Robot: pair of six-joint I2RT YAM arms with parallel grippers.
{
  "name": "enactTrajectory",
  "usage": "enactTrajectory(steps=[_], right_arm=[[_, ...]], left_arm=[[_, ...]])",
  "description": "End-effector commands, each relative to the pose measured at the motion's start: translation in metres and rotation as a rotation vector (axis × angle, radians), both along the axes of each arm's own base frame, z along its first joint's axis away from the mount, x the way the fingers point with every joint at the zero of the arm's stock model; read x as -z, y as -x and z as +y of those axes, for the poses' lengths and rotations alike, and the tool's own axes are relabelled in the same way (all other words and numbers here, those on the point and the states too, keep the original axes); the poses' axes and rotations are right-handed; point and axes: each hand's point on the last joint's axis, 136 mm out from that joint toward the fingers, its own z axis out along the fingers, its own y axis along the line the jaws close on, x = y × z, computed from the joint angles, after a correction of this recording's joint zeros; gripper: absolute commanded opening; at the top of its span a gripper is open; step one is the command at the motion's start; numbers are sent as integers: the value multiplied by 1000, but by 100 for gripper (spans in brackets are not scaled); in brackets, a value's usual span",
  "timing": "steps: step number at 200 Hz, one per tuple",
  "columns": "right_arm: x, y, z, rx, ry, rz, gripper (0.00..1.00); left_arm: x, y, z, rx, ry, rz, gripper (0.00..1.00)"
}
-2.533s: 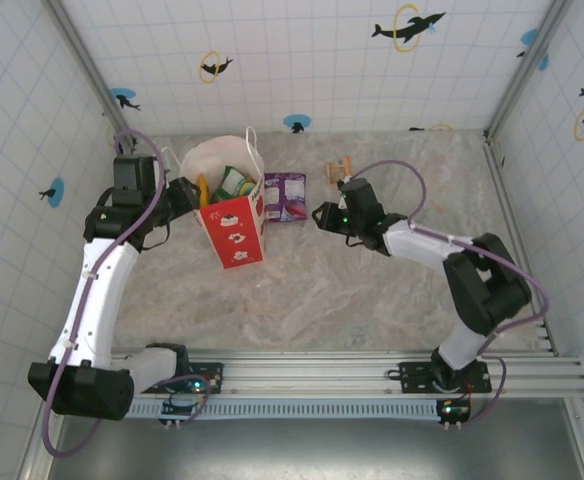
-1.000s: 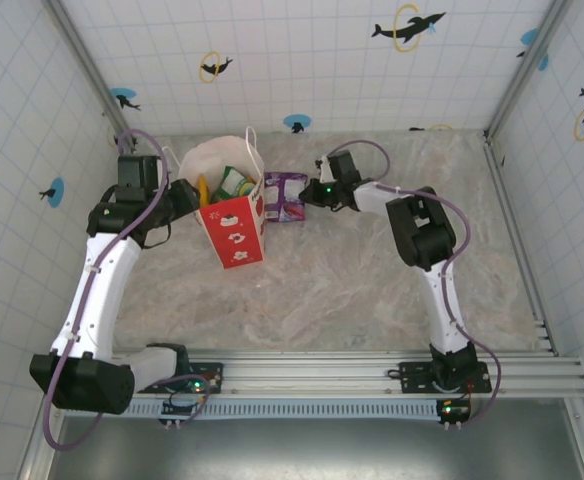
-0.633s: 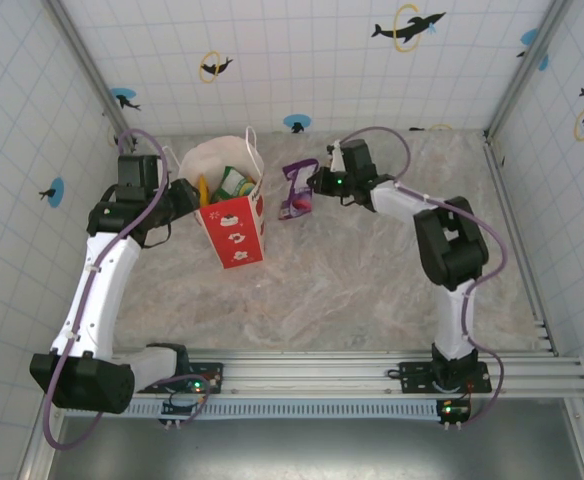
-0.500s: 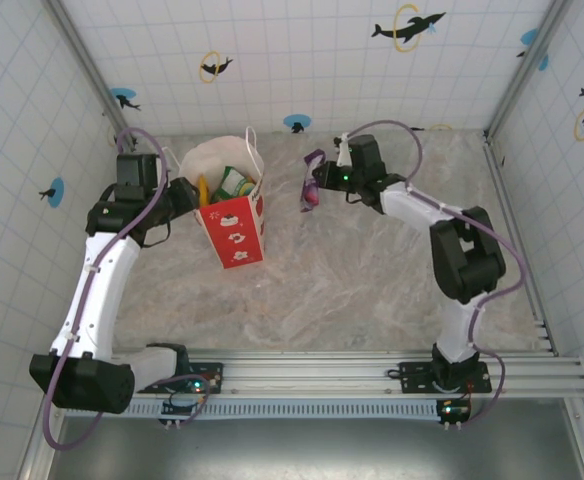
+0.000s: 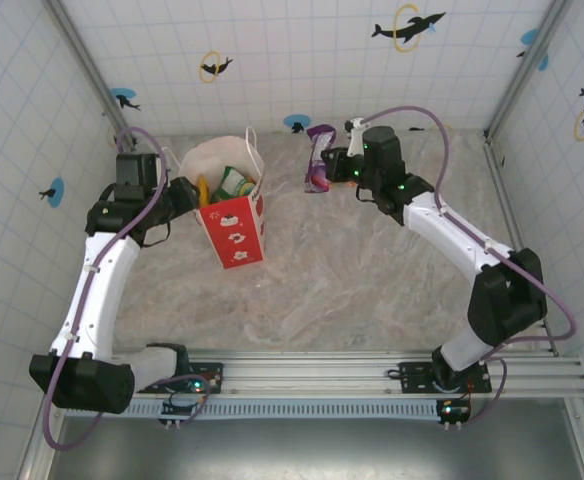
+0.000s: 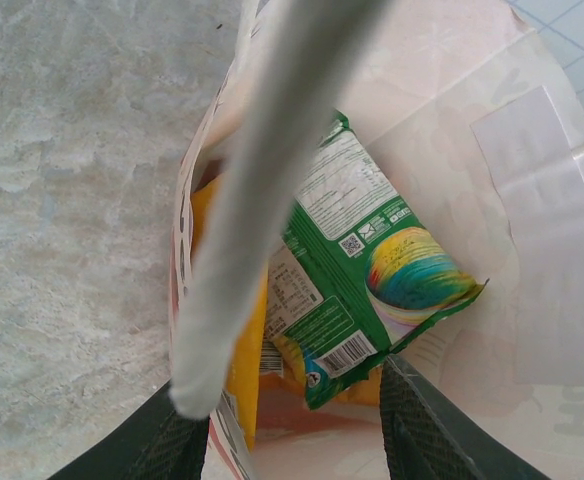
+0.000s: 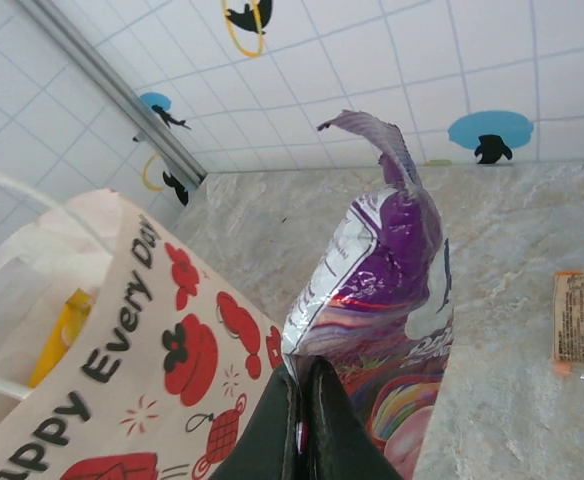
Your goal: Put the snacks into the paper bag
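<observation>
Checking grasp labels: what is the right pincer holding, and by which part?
The purple packet: the right pincer is shut on one edge of it, beside the paper bag.

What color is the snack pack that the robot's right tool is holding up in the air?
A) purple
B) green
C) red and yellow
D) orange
A: the right tool is shut on the side edge of the purple pack, holding it up beside the paper bag.
</observation>
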Motion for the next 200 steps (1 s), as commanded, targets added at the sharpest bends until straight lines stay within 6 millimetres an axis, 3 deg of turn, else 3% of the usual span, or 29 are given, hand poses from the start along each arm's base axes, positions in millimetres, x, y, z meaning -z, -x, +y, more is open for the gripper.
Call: enactTrajectory(steps=[1, 60, 112, 166, 200], right_arm=[[-76, 17, 5, 5, -17, -183, 0], [-167, 66, 41, -57, -58, -407, 0], [-214, 110, 87, -166, -114, -532, 0], [-222, 132, 130, -278, -173, -544, 0], [-209, 131, 151, -319, -184, -502, 0]], left_arm=[[-8, -4, -4, 25, 1, -21, 47], [-4, -2, -2, 19, -7, -8, 47], [-2, -1, -1, 14, -14, -1, 47], [0, -1, 0, 8, -15, 13, 46], [2, -1, 4, -10, -29, 20, 46]])
